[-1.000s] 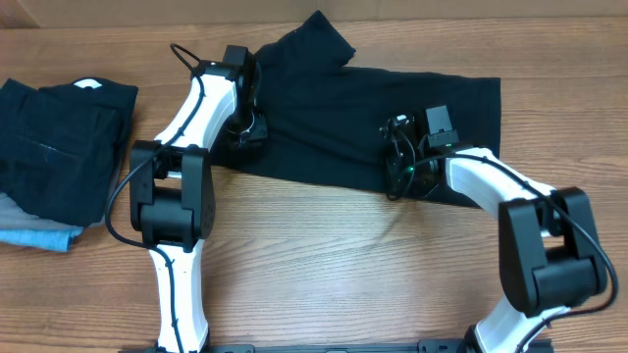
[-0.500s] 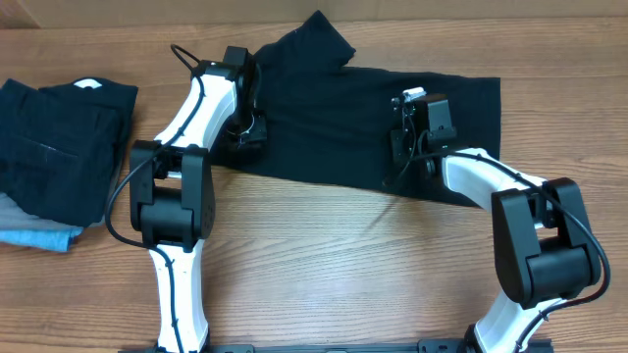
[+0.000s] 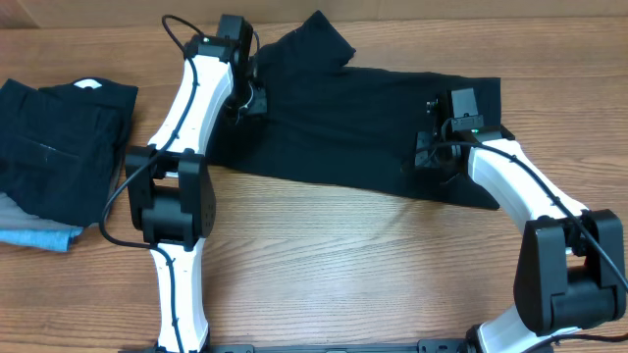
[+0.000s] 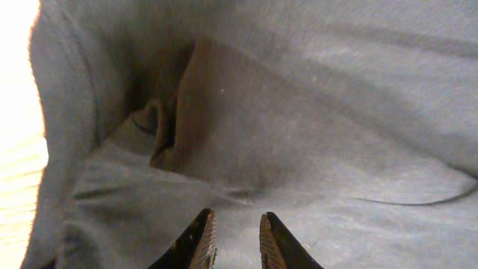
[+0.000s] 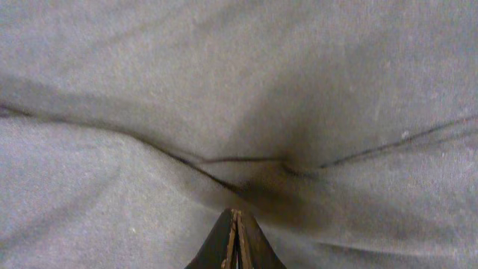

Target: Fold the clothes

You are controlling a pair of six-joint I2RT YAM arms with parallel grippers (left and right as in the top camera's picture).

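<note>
The clothes (image 3: 343, 118), a black T-shirt, lie in a long band across the far half of the table, one sleeve (image 3: 314, 39) pointing away. My left gripper (image 3: 245, 98) hangs over the shirt's left end. In the left wrist view its fingers (image 4: 237, 239) stand a little apart above a fold of the shirt (image 4: 224, 127), with nothing seen between them. My right gripper (image 3: 429, 160) is just above the shirt's right part. In the right wrist view its jaws (image 5: 236, 228) are pressed together, and creases in the cloth (image 5: 246, 161) run in to their tip.
A stack of folded dark garments (image 3: 59, 147) with a white tag (image 3: 86, 84) lies at the left edge, on a light blue piece (image 3: 34, 235). Bare wooden table (image 3: 324, 265) stretches between the two arm bases at the front.
The left gripper has moved away from me along the shirt's left end. The right gripper has shifted right, staying shut and rising a little.
</note>
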